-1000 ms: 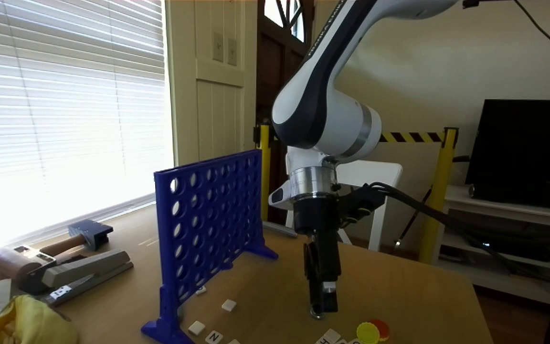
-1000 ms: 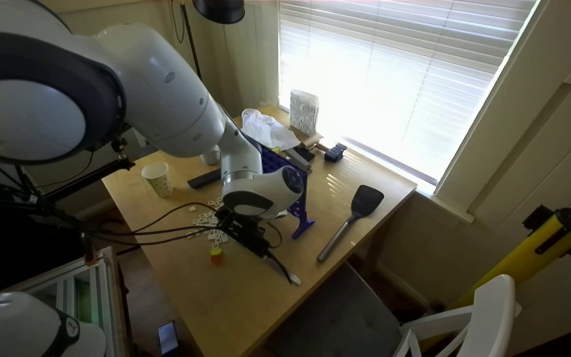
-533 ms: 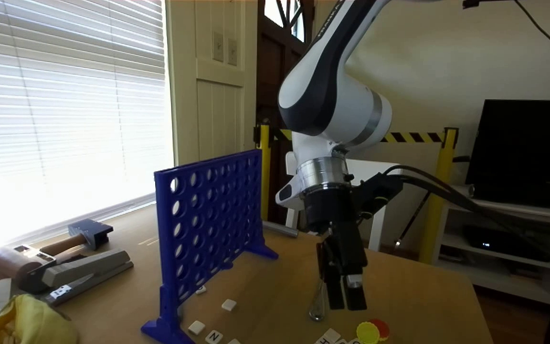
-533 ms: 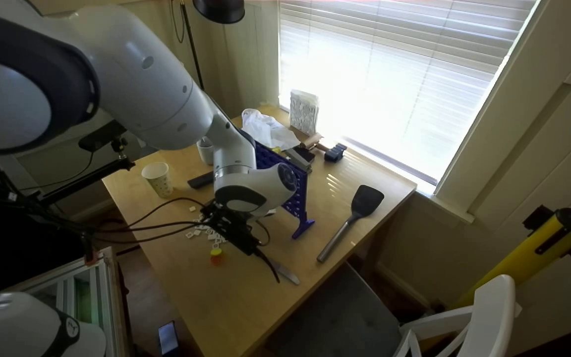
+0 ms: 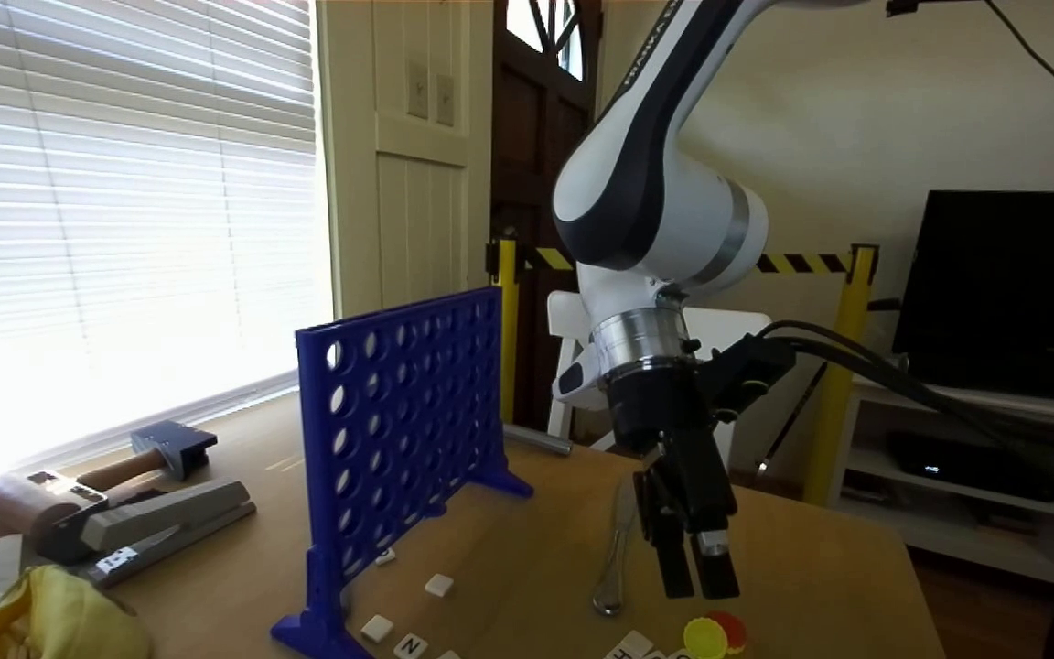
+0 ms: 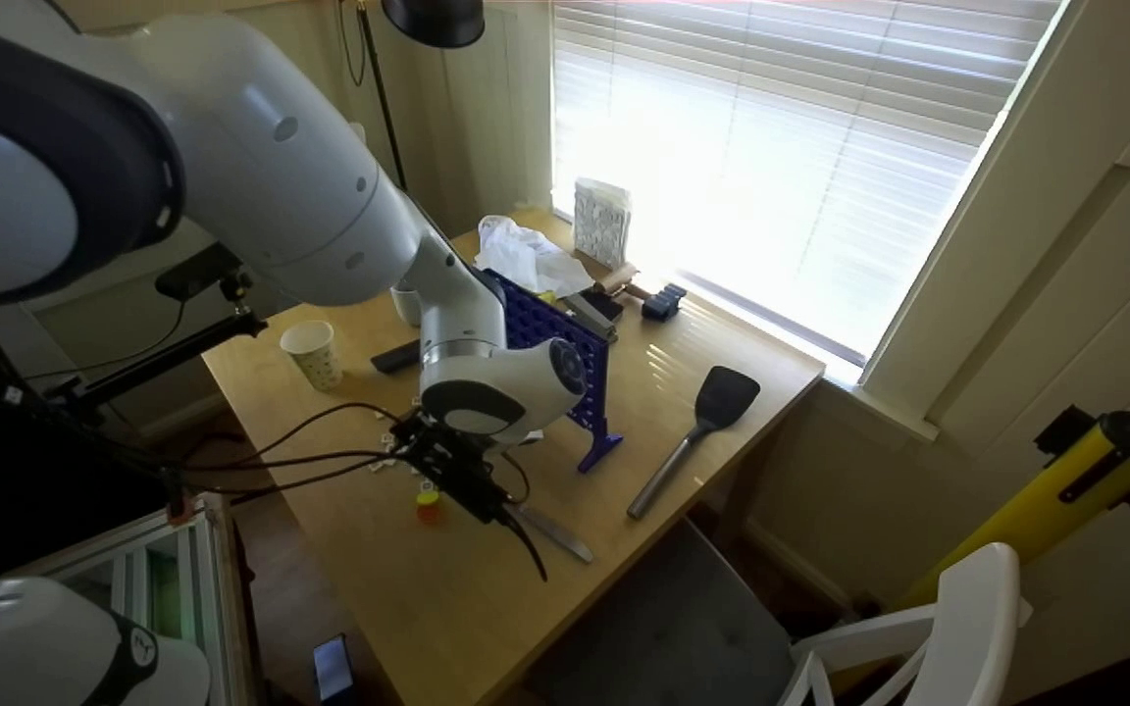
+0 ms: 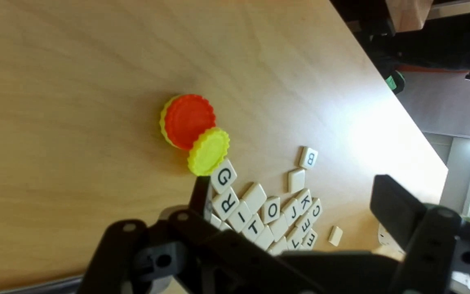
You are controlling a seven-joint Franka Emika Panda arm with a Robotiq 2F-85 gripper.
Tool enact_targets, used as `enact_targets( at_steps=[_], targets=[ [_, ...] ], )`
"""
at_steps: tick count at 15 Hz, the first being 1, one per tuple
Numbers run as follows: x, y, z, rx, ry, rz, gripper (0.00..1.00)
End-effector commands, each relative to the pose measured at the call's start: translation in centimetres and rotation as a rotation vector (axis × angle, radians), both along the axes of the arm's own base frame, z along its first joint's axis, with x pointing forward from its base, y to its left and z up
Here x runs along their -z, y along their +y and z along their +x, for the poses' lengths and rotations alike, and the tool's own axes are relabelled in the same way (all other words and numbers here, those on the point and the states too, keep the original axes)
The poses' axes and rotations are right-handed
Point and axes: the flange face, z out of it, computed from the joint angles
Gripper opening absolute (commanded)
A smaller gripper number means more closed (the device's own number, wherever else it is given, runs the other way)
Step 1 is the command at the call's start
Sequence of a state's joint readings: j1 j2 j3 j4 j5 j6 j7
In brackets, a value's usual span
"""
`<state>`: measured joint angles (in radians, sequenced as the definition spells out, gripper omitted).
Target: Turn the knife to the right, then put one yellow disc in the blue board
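The silver knife (image 5: 612,567) lies flat on the table, and also shows in an exterior view (image 6: 557,534) partly behind the arm's cable. A yellow disc (image 5: 704,638) leans on an orange-red disc (image 5: 728,630); in the wrist view this yellow disc (image 7: 209,151) lies tilted, touching a letter tile. Another yellow rim (image 7: 164,122) shows beneath the orange-red disc. The blue board (image 5: 408,430) stands upright, and shows in an exterior view (image 6: 565,343). My gripper (image 5: 699,590) is tilted above the table near the discs; in the wrist view its jaws (image 7: 294,183) are wide apart, holding nothing.
White letter tiles (image 7: 273,210) lie beside the discs. A black spatula (image 6: 693,441), a paper cup (image 6: 313,353) and a dark remote (image 6: 395,356) are on the table. A stapler (image 5: 166,531) and hammer (image 5: 124,471) lie behind the board. A chair (image 6: 683,628) stands at the table edge.
My gripper has moved away from above the knife towards the discs and tilted; both fingers now show apart. More of the knife is uncovered; it lies still. The discs and board have not moved.
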<state>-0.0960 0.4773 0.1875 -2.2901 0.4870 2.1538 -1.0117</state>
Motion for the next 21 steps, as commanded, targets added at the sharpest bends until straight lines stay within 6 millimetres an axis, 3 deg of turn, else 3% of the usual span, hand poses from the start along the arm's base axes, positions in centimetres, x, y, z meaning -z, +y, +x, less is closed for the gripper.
enact_targets(
  at_steps=[1,7,21],
  targets=[
    [1.3,-0.8,0.0,-0.018,-0.004,-0.020,1.00],
    [2.6,-0.5,-0.1,-0.043,0.020,-0.013,1.00],
    [3.4,-0.1,0.4,-0.067,0.014,0.014,1.00]
  ],
)
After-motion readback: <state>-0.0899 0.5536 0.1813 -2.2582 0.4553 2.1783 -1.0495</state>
